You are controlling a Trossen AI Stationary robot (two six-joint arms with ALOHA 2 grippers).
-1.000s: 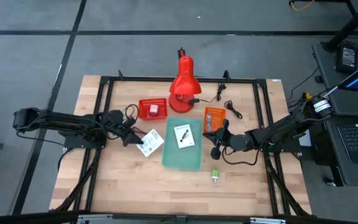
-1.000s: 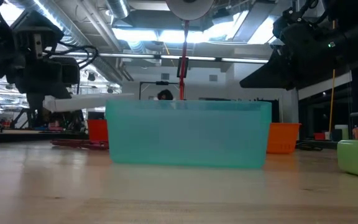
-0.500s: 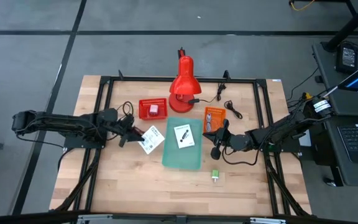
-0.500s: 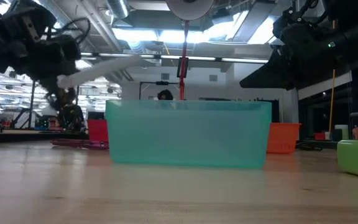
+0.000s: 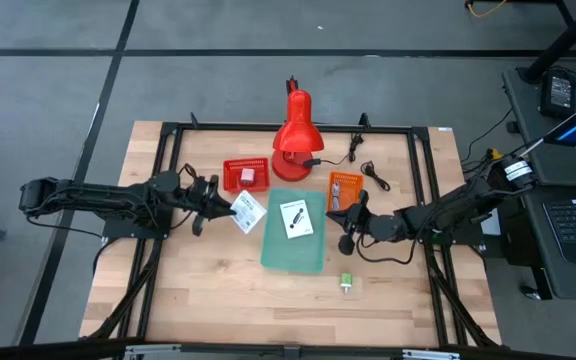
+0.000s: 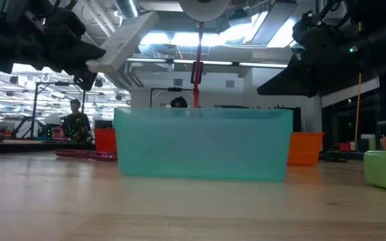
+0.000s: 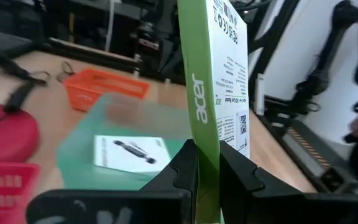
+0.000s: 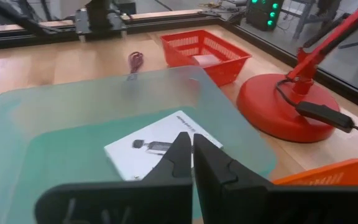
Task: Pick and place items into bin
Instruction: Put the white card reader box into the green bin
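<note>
My left gripper [image 5: 226,210] is shut on a white printed packet with a green edge [image 5: 249,212], held in the air just left of the teal bin [image 5: 298,252]. The low view shows the packet [image 6: 131,37] tilted, high above the bin's wall [image 6: 203,144]. A white card [image 5: 295,218] lies flat on the bin's floor. My right gripper [image 5: 348,228] is shut and hangs by the bin's right side, touching nothing. The green block [image 5: 347,283] lies on the table near the bin. A pink cube [image 5: 248,176] sits in the red basket [image 5: 234,168]. My left gripper pinches the packet between its two fingers [image 7: 185,168], across one end of its green edge [image 7: 205,146]. The fingers come from the table's left. The packet is lifted clear and slants up away from the fingers.
A red desk lamp [image 5: 293,125] stands at the far edge behind the bin. An orange basket [image 5: 345,188] sits right of the bin, with a black coiled cable [image 5: 373,178] beside it. Bare wood lies toward the near edge. A person [image 6: 76,120] stands in the room behind.
My left gripper has risen with the packet and moved toward the far edge and a little right, toward the bin. The packet, level at first, has tipped so its free end points up, well above the bin's rim.
</note>
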